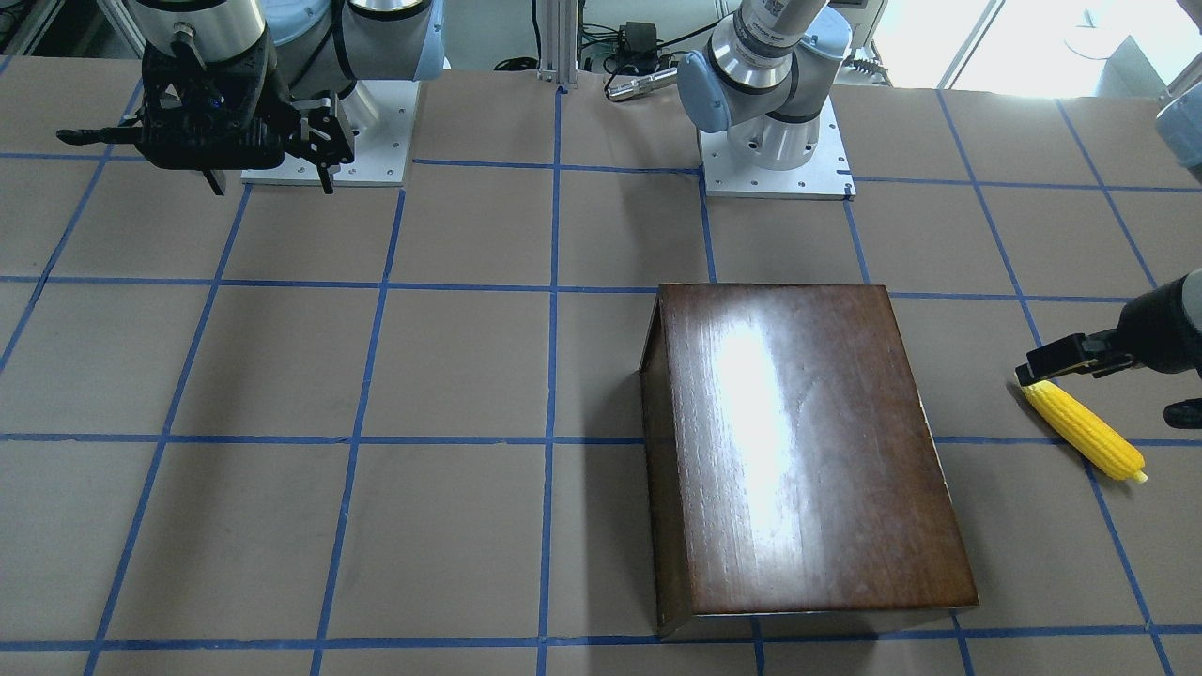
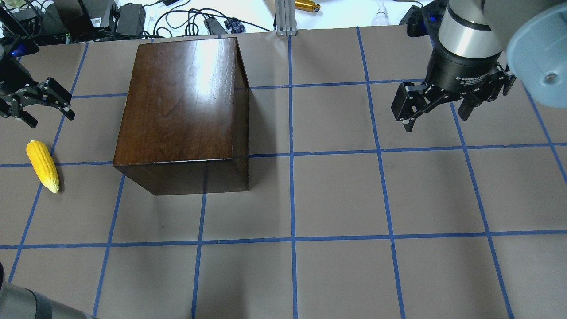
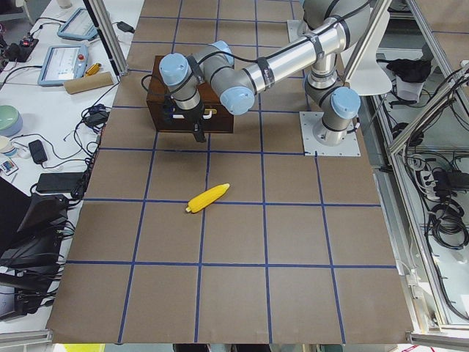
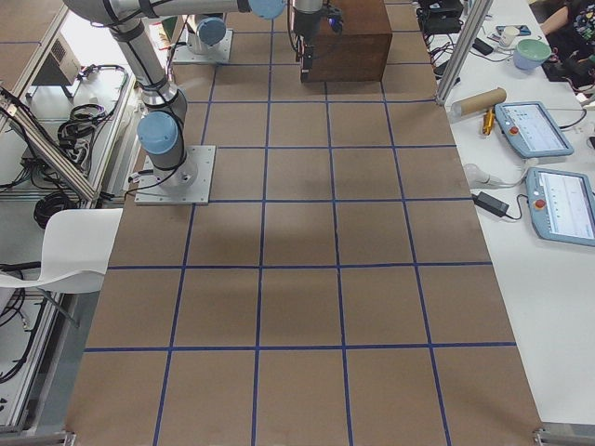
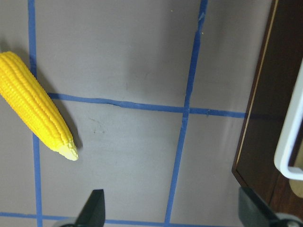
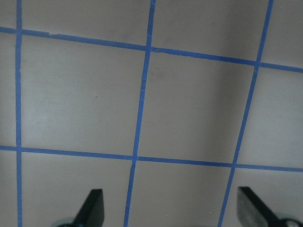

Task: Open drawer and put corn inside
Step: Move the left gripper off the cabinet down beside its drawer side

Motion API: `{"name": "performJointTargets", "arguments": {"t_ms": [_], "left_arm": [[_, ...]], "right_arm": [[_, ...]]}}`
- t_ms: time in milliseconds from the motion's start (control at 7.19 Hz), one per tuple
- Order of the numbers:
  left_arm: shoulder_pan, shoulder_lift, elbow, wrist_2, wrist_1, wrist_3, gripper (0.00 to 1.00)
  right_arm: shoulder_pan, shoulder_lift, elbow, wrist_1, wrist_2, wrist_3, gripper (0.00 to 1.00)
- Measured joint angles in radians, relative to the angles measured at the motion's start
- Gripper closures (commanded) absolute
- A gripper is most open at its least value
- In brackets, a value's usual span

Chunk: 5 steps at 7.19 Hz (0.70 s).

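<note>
Near left gripper [image 2: 51,120] lies corn [image 2: 42,165].

Light is bright and even, from above. A white glare streak runs down the glossy top of the box [image 1: 751,394], and the front-facing view burns out to white at 1 o'clock. Overhead, the box throws a soft shadow on the table [image 2: 336,186] toward 3 o'clock. My left wrist camera shows the corn [image 5: 33,106] sharp, with a thin shadow on its 2 o'clock side; the fingertips [image 5: 93,208] of my left gripper [image 5: 170,215] are dark and blurred.
</note>
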Motion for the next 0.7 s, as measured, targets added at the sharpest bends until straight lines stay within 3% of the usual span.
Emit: {"name": "performJointTargets", "arguments": {"t_ms": [417,695], "left_arm": [[0.0,-0.068,-0.011,-0.006,0.08,-0.005,0.0],[0.001,-0.085,-0.015,-0.118,0.094,-0.004,0.0]], "right_arm": [[0.0,0.0,0.0,0.0,0.0,0.0,0.0],[0.0,0.0,0.0,0.0,0.0,0.0,0.0]]}}
